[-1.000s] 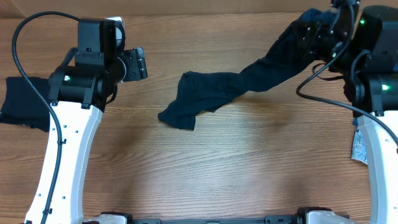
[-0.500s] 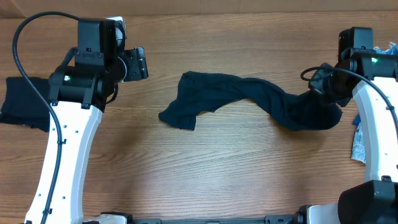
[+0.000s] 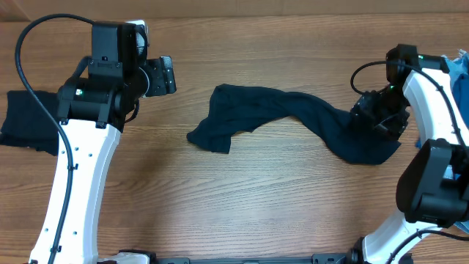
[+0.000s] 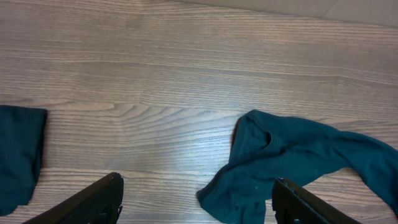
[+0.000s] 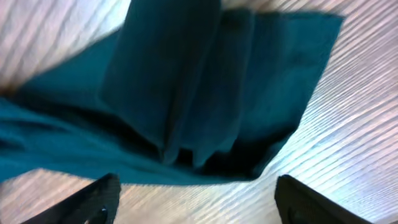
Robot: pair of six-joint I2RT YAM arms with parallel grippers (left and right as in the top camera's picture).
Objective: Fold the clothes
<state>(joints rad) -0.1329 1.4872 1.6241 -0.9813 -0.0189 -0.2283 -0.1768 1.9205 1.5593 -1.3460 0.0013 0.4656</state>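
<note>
The dark blue cloth (image 3: 286,117) lies long, soft and crumpled across the middle of the wooden desk (image 3: 242,198), its left end bunched up and its right end under the right pincer (image 5: 196,190), which is wide open, and the left pincer (image 3: 167,75) is open too.

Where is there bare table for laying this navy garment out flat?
Widest bare patch: the table between the navy garment and the two arm bases. A narrower strip lies behind it, between the left gripper and the right arm. Crowded: the right end, where the right gripper hangs over the garment, and far left by the dark cloth.
</note>
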